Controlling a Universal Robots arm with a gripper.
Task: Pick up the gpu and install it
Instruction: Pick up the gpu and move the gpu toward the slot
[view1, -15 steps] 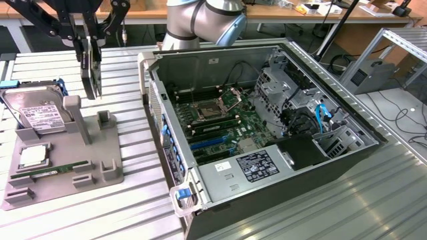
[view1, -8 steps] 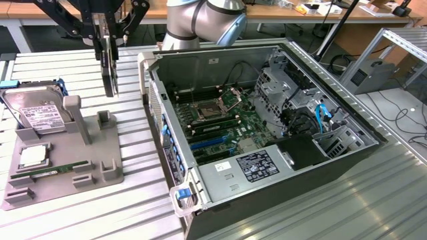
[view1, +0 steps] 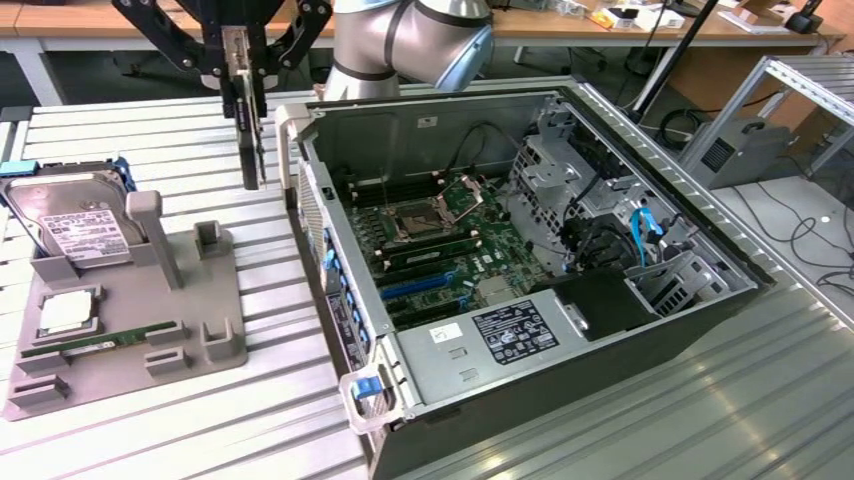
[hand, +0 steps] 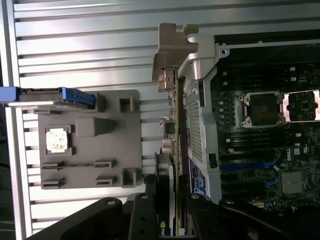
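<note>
The hand (view1: 250, 68) (hand: 172, 212) is clamped on the gpu (view1: 252, 140) (hand: 176, 145), its black fingers (view1: 218, 72) (hand: 145, 215) pressing the card's two flat faces at its upper end. The gpu hangs upright in the air, edge-on in the exterior view, a thin dark slab running straight down from the grip. Its lower end appears to be off the bench (view1: 160, 125). It is just outside the rear wall of the computer case (view1: 400, 125), on the exterior view's left of that wall. In the wrist view the card's silvery end bracket (hand: 172, 50) sits at the end away from the grip, and the card runs alongside the case's perforated back panel (hand: 197, 130).

The case lies on its side with its open face up. Inside are the green motherboard (view1: 447, 250) (hand: 260, 170), a processor socket (view1: 424, 212) (hand: 260, 107) with its metal frame swung open, blue slots (view1: 414, 285) (hand: 247, 165) and a power supply (view1: 514, 330) with a white label.

On the exterior view's left, well apart from the gpu, a grey holder (view1: 214, 325) (hand: 117, 150) rests on the bench. A silver hard drive (view1: 74, 225) (hand: 50, 97) with blue side rails leans at its far end beside an upright post (view1: 150, 235). A square processor chip (view1: 67, 312) (hand: 56, 140) sits in a recess, and a slim green memory stick (view1: 127, 335) lies in a slot next to it.
</note>
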